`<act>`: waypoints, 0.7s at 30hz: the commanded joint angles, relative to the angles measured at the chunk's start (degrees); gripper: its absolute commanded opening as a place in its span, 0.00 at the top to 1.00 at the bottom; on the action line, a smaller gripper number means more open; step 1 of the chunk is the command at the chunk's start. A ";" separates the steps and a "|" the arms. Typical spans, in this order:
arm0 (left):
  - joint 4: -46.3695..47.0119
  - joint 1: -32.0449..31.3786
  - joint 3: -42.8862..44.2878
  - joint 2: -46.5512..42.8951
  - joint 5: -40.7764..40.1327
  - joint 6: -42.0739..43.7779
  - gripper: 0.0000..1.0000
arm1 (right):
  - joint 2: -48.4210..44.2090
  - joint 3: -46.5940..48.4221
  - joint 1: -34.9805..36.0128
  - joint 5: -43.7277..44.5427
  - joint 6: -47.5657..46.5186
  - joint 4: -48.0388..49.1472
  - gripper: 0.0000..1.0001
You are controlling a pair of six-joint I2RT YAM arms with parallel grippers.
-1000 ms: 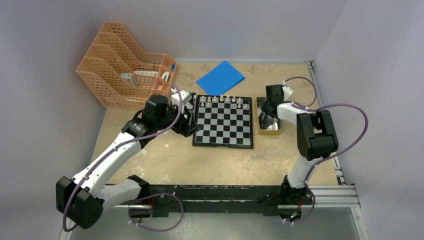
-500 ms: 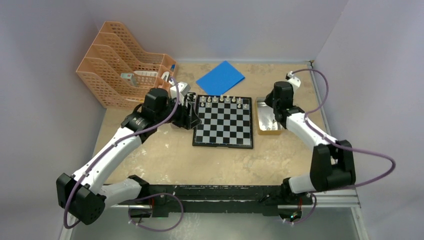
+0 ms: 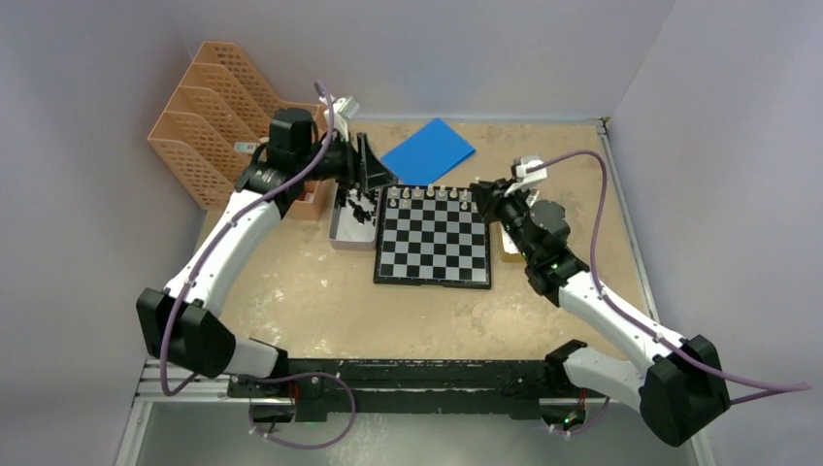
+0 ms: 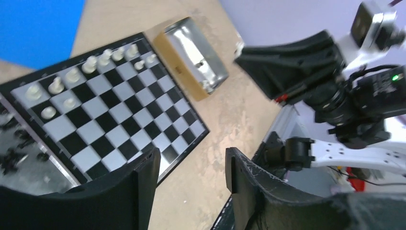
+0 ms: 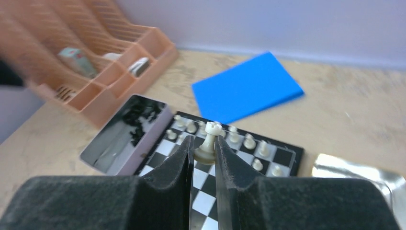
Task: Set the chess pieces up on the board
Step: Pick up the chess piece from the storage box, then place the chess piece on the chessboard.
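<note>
Beside the board's (image 3: 432,248) left edge, black pieces (image 4: 10,143) in a silver tin (image 3: 342,231) blur together. From above, the gold-sided tray (image 4: 196,52) is largely hidden under the right arm. Right gripper (image 5: 203,143), swung in from that tray, pinches a white piece (image 5: 209,140) above the board's far rows, where white pieces (image 3: 432,194) stand. Left gripper (image 4: 191,165), lifted off the tin, has its jaws apart and empty. Beige table (image 3: 320,301), blue sheet (image 3: 428,150), orange rack (image 3: 194,126), lilac walls (image 3: 485,49).
</note>
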 commanded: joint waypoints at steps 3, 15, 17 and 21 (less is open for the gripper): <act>4.87 -0.08 8.18 6.55 13.60 -1.44 0.50 | -2.16 -4.15 6.32 -6.48 -12.90 13.37 0.83; 2.86 -6.27 12.83 13.00 17.78 2.91 0.47 | -0.78 -9.12 11.06 -15.35 -23.21 26.56 0.82; 2.58 -7.10 13.52 13.43 17.28 3.58 0.47 | 0.02 -8.78 11.57 -15.28 -24.00 27.38 0.82; 1.63 -7.82 13.88 14.64 15.97 4.80 0.47 | 0.89 -7.48 12.22 -15.09 -25.50 27.29 0.82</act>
